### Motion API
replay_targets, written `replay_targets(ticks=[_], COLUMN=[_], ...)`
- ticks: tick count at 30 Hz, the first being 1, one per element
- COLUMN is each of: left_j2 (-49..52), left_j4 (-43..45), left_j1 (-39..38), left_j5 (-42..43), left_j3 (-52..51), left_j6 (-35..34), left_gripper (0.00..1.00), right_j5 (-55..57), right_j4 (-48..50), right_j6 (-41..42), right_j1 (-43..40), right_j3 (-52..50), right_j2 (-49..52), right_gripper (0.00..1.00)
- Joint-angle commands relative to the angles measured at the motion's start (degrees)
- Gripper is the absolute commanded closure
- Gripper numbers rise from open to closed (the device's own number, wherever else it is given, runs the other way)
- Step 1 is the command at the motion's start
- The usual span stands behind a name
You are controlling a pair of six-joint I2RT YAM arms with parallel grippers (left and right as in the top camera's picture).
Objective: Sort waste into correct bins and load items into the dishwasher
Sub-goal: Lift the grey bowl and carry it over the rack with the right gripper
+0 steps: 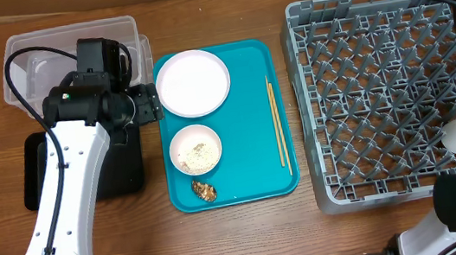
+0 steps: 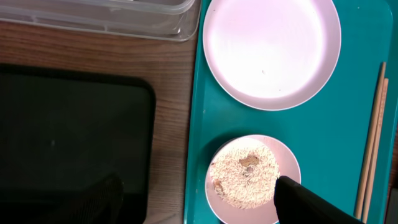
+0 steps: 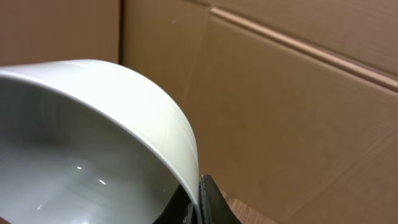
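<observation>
On the teal tray (image 1: 255,172): large white plate (image 1: 192,82) at the far end, small white bowl (image 1: 195,149) just nearer than it with loose rice (image 2: 244,176) and a few brown bits inside. A brown food scrap (image 1: 204,190) lies on the tray floor just past the bowl at the near edge. Chopsticks (image 1: 277,121) lie lengthwise along the tray's right side, apart from the dishes. Left of the tray is the black tray (image 2: 68,137), mostly under the left arm. The clear tub (image 1: 71,55) sits beyond that, near the tray's far-left corner. Right of the tray is the grey dish rack (image 1: 379,83). The left gripper (image 2: 199,202) hangs over the tray's left edge with its jaws spread wide: one finger (image 2: 102,199) is over the black tray, the other over the rice bowl's rim, and neither grips anything. The right gripper (image 3: 196,202) is at the rack's side farthest from the tray, jaws pinching the rim of a white vessel (image 3: 93,137). Bowl or cup, can't tell. Its wrist view shows only cardboard behind the vessel.
</observation>
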Motion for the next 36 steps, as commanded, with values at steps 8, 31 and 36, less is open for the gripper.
replay_targets(ticks=[8, 31, 36], left_j2=[0.13, 0.13, 0.13], left_j4=[0.02, -0.02, 0.02], left_j1=[-0.02, -0.02, -0.02], left_j5=[-0.98, -0.94, -0.9], left_j3=[0.39, 0.39, 0.39], left_j6=[-0.55, -0.57, -0.59], left_gripper=[0.2, 0.2, 0.2], right_j5=[3.96, 10.58, 9.18], right_j4=[2.25, 19.43, 19.39], right_j6=[0.09, 2.23, 2.25], right_j1=[-4.63, -5.4, -4.52], right_j3=[-2.99, -40.52, -43.21], right_j2=[2.69, 3.61, 3.61], right_gripper=[0.96, 0.96, 0.96])
